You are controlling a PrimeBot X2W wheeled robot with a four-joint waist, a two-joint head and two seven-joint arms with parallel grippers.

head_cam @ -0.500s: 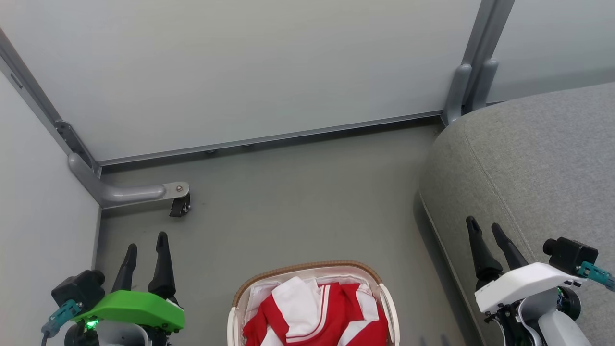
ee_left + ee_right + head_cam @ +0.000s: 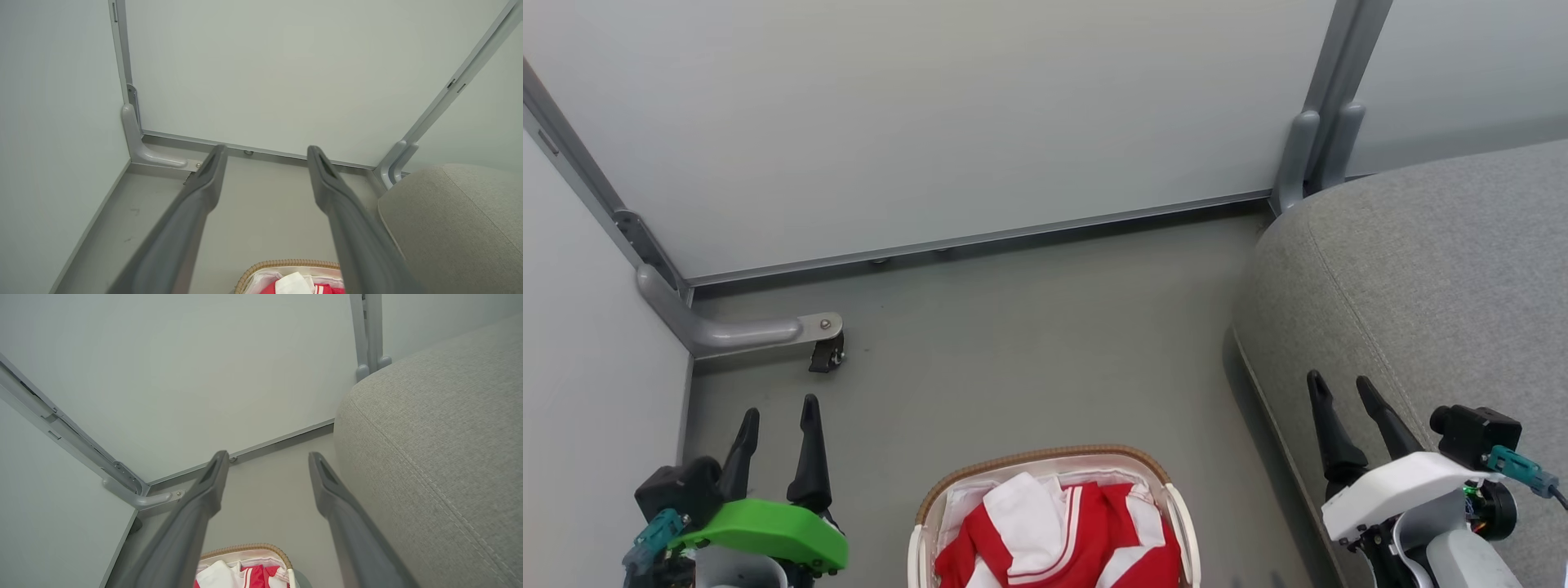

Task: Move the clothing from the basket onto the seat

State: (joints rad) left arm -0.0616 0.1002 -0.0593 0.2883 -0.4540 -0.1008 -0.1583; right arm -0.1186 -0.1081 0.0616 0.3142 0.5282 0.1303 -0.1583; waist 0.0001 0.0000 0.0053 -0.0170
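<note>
Clothing: soft red fabric garments with white panels and white stripe trim, crumpled in a heap inside the basket, at the bottom middle of the head view.
Basket: oval white plastic laundry basket with a brown woven rim and a white fabric liner; it stands on the grey floor between the two arms.
Seat: large grey fabric-upholstered sofa cushion with a rounded edge and a stitched seam, on the robot's right, near the basket but apart from it.
Left gripper: jaws spread, holding nothing; it is over the floor, left of the basket and clear of it.
Right gripper: jaws spread, holding nothing; in the head view it lies against the seat's near edge.
Handling, as a judgement: light, limp and not fragile. The cloth will likely drape and trail, and tangled pieces may come up together.
Where to hold, as a judgement: pinch a thick raised fold near the top of the heap, such as the white panel, and stay off the liner at the rim.
Step, as a judgement: the reach into the basket is not yet begun.
</note>
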